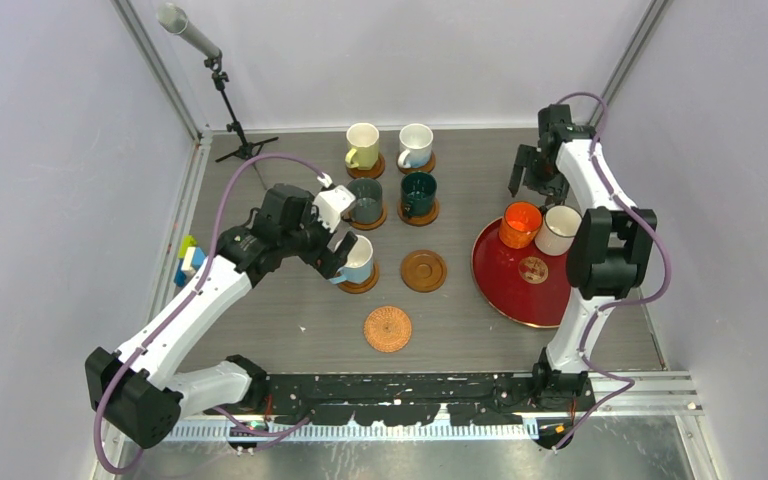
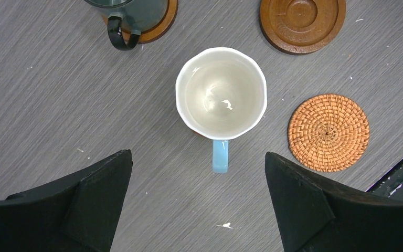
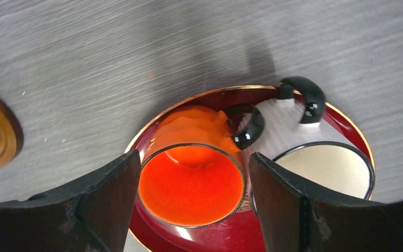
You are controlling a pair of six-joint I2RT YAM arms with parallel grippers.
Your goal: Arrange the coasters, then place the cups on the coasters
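Left gripper [image 2: 198,155] spread wide, gripping nothing, above the white-and-blue mug [image 2: 221,94]. The mug sits on a wooden coaster [image 1: 362,287], left of centre. Right gripper [image 3: 194,160] jaws apart, flanking the orange mug [image 3: 191,186] on the red tray [image 1: 515,300] at right. Cream mug [image 3: 325,168] just beside it.

The left arm [image 1: 200,295] extends forward and inward from its base, with the forearm angled toward the centre. The left gripper [image 1: 345,255] points downward, jaws spread fully and gripping nothing. The right arm [image 1: 600,250] rises from its base with the elbow folded and the forearm reaching toward the far side. The right gripper [image 1: 535,185] hangs downward, jaws parted wide.
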